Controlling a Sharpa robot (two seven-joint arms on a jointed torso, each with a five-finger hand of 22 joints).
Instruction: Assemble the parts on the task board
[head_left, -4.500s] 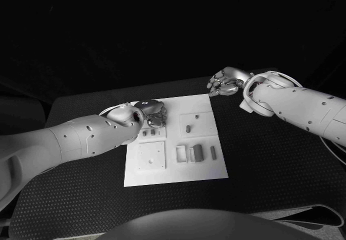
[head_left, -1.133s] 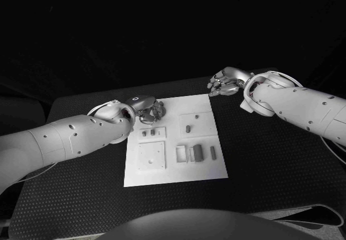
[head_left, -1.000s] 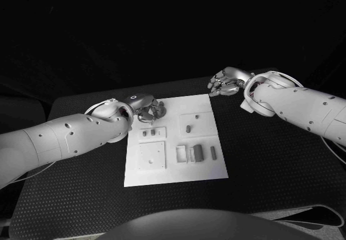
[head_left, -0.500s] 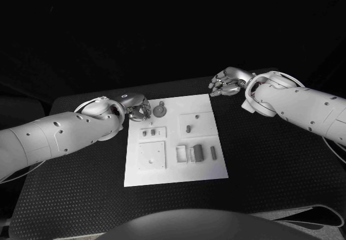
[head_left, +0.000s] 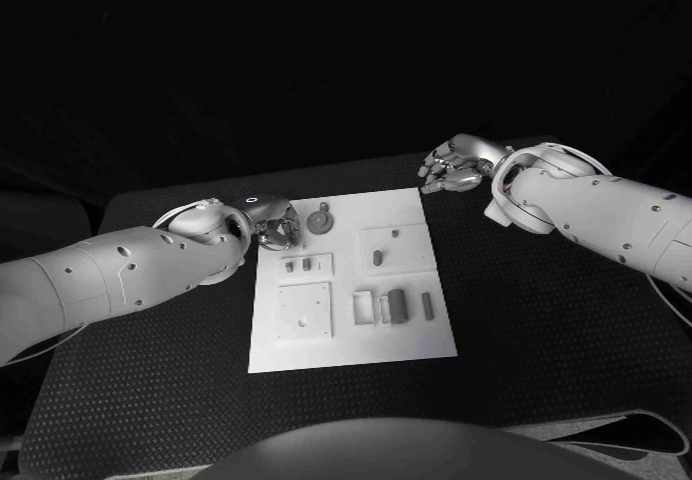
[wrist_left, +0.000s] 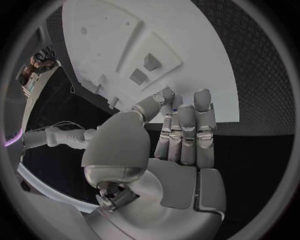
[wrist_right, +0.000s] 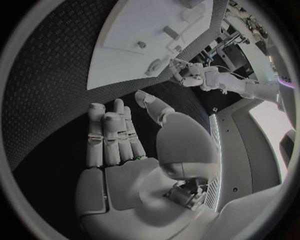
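Observation:
The white task board (head_left: 353, 335) lies in the middle of the black table. A round grey part (head_left: 319, 218) with a short stem lies near its far left corner. My left hand (head_left: 273, 225) hovers just left of that part, at the board's edge, holding nothing. In the left wrist view its fingers (wrist_left: 187, 130) are bent, with their tips over the board's edge. My right hand (head_left: 451, 170) hangs beyond the board's far right corner with nothing in it. In the right wrist view its fingers (wrist_right: 112, 132) are partly curled.
Two small pieces (head_left: 296, 266) sit in a raised plate left of centre, and a short peg (head_left: 378, 257) stands in the plate to its right. A square plate (head_left: 304, 310), open white trays, a grey cylinder and a thin rod (head_left: 394, 306) fill the near half. Black mat surrounds the board.
My left hand has drawn back to the left off the board's far left corner, uncovering the round part that now lies there. The right hand has stayed put.

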